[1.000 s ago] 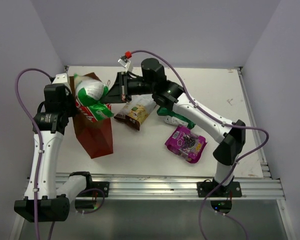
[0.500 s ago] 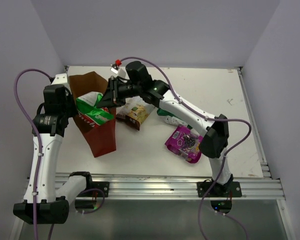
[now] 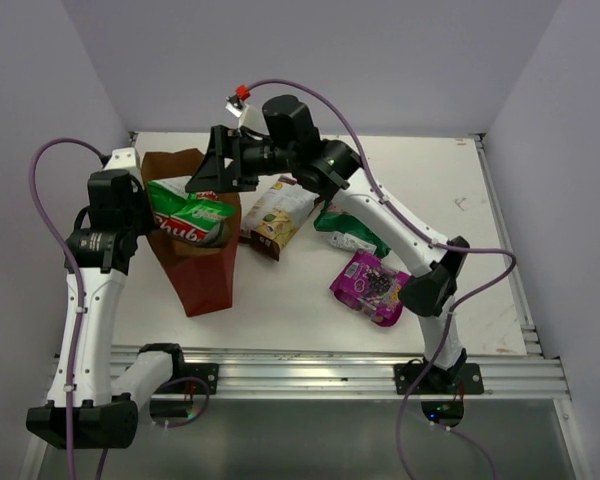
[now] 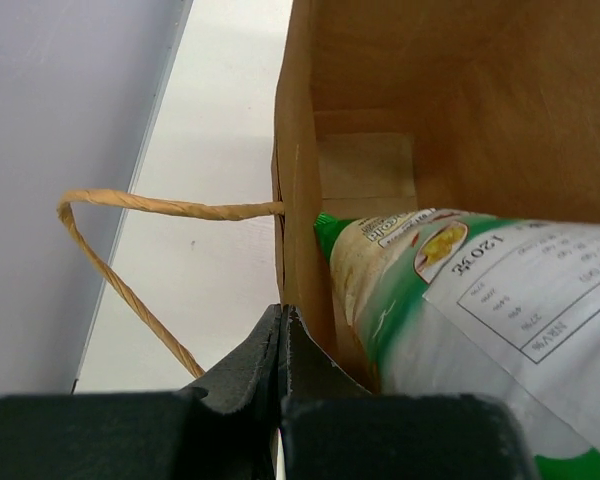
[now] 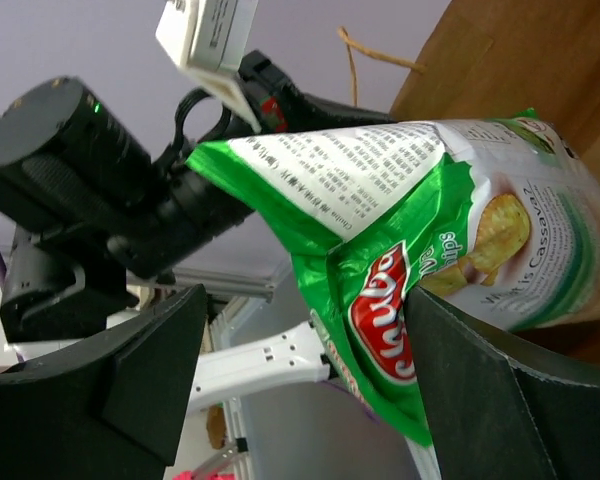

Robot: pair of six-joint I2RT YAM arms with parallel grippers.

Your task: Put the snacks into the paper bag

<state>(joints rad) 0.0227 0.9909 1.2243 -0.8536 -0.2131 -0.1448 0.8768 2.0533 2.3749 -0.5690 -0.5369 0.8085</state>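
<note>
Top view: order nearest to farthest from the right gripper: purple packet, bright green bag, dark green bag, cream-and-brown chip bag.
1. bright green bag, in the paper bag, at the right gripper
2. chip bag, centre
3. dark green bag, farther right
4. purple packet, front right

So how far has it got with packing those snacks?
Roughly the first of four. The left gripper pinches one wall of the paper bag. The bright green bag sits partly inside the mouth, one end sticking out, with the right gripper open around it. Left to do: the cream-and-brown chip bag, dark green bag and purple packet lie on the table.
</note>
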